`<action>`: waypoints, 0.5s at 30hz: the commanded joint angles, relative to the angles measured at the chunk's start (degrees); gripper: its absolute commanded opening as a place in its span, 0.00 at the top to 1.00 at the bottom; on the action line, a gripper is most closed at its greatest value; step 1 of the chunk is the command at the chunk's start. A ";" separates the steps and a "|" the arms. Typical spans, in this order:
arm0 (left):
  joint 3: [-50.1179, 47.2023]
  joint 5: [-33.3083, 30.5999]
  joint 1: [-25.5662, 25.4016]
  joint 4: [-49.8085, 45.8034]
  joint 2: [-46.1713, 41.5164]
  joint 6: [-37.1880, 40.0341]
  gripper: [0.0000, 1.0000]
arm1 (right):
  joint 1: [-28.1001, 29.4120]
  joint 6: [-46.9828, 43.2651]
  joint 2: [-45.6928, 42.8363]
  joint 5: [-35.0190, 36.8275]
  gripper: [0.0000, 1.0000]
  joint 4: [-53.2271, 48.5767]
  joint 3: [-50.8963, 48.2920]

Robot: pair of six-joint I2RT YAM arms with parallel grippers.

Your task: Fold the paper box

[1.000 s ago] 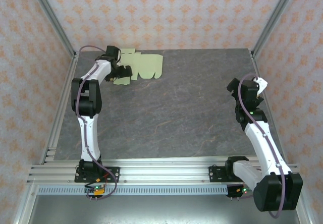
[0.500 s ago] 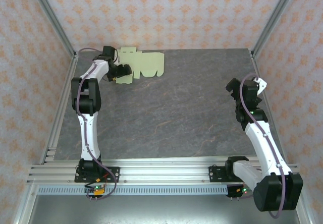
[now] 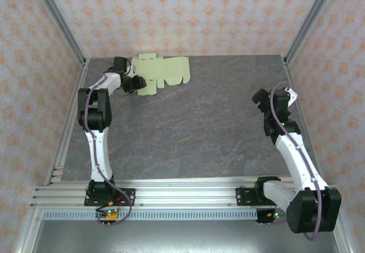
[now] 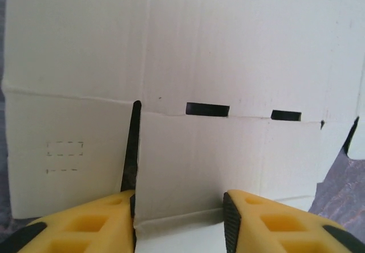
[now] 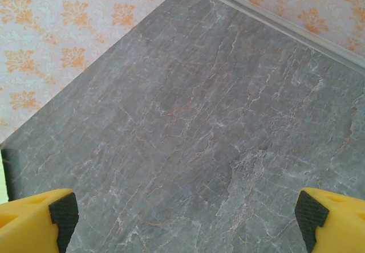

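Walls papered with orange flowers (image 3: 188,13) close in a grey, marble-veined tabletop (image 3: 217,133). The paper box (image 3: 165,72) lies near the far left corner as a flat, pale-green die-cut sheet, with no panel yet stood up. The left arm (image 3: 94,110) is stretched out to the sheet's near left edge, probably because that is the only edge it can reach from its base. In the left wrist view, the left fingers (image 4: 85,230) sit partly drawn in on either side of one flap (image 4: 188,162), just below a row of dark slots (image 4: 207,109). I cannot tell whether they actually pinch the card or only bracket it. A free flap at the border seems a sensible hold, since thin card lying flat offers little else to catch, and from there the sheet could be drawn toward the middle or a first crease begun. The right fingers (image 5: 34,219) are spread wide with nothing between them. They hover over bare tabletop on the right, well apart from the sheet, apparently waiting because the card lies beyond easy reach.
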 commanded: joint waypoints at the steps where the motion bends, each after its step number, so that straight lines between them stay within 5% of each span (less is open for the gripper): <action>1: -1.26 5.08 -1.30 1.30 -1.21 -0.62 0.65 | -0.16 1.04 0.01 -0.67 0.01 0.24 2.09; 9: -4.41 11.23 -1.47 4.68 -2.80 -2.04 0.84 | -0.17 0.89 -0.54 -0.60 0.02 -0.80 2.14; 15: -14.76 13.76 -1.93 11.94 -10.10 -6.48 0.84 | -0.09 2.76 0.16 -2.86 0.03 0.29 1.65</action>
